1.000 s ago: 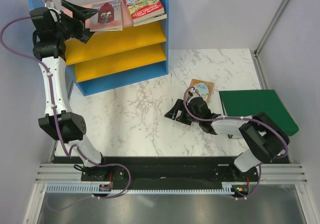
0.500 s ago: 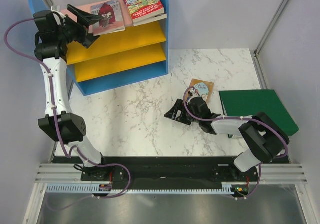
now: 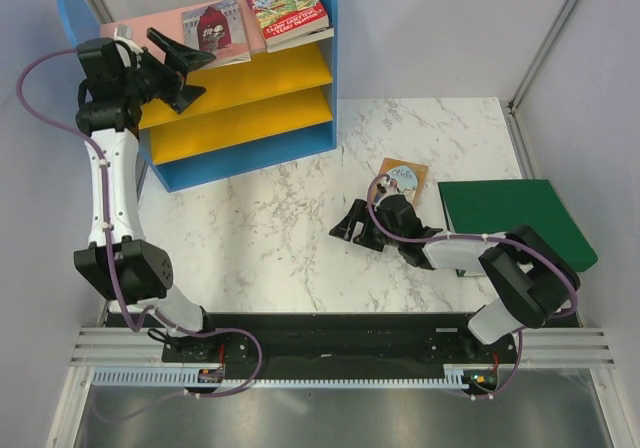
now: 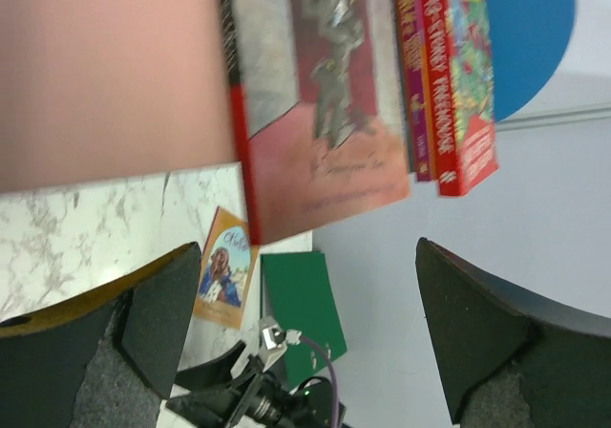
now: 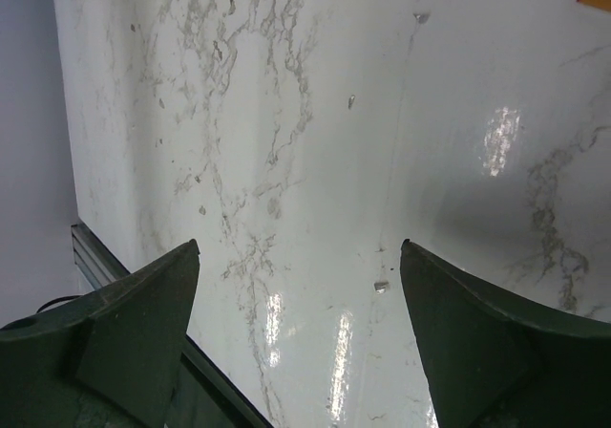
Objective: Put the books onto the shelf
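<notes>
Table (image 3: 270,238): marble top carrying everything; the arms are bolted at its near edge.
Shelf (image 3: 240,118): stands at the far left corner with its open tiers facing the arms. Both yellow boards look bare; the books seen so far, except the tan one, lie flat on the pink top board.
Binder (image 3: 500,213): green, flat at the right edge, beside the right arm; not one of the books.
Left gripper (image 3: 200,76): raised to the top of the shelf, jaws wide apart with nothing between them, facing the pink book. This looks like a release or a nudge position.
Right gripper (image 3: 345,223): low over bare marble, jaws apart and empty, pointing away from the tan book.
Treehouse (image 3: 285,8): red, on the top board against the blue side panel, stacked on other books.
Pink book (image 3: 215,30): on the top board to the left of Treehouse, its front edge hanging past the board; it likely wants pushing in.
Tan book (image 3: 402,180): on the table just behind the right wrist, not yet shelved; probably the next pick.
Charlie (image 4: 410,65): purple spine tight against Treehouse.
Fifth book: cannot tell where it is.
</notes>
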Tool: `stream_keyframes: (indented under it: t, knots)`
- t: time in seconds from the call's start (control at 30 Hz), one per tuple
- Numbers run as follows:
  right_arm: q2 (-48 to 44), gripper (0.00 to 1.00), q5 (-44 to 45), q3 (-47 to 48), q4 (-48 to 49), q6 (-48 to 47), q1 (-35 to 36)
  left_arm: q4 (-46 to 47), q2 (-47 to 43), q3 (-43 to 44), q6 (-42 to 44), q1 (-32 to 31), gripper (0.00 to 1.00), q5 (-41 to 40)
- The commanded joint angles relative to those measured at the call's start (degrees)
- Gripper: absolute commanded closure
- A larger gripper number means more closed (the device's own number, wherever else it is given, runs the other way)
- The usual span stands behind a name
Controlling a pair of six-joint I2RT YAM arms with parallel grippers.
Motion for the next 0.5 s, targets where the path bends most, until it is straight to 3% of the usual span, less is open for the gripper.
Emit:
stream_keyframes:
  t: [0.0, 0.23, 0.33, 0.47]
  knots:
    - [-4.7, 0.03, 4.7, 0.8, -3.4, -2.3, -0.1, -4.6, -8.3, -10.0, 7.0, -0.2, 0.00, -3.1]
    - [-16.9, 0.02, 18.0, 4.5, -19.3, -7.2, -1.0, 0.7, -31.9, -36.2, 12.5, -2.2, 0.00, -9.5]
    - [-21.1, 0.02, 23.0, 5.2, -25.2, -7.8, -3.3, 1.1, -37.8, -46.2, 17.4, -8.8, 0.00, -14.8]
    - [-24.0, 0.02, 24.0, 4.8, -29.0, -7.9, -9.2, 4.4, -38.1, -59.1, 17.9, -23.0, 0.00, -20.5]
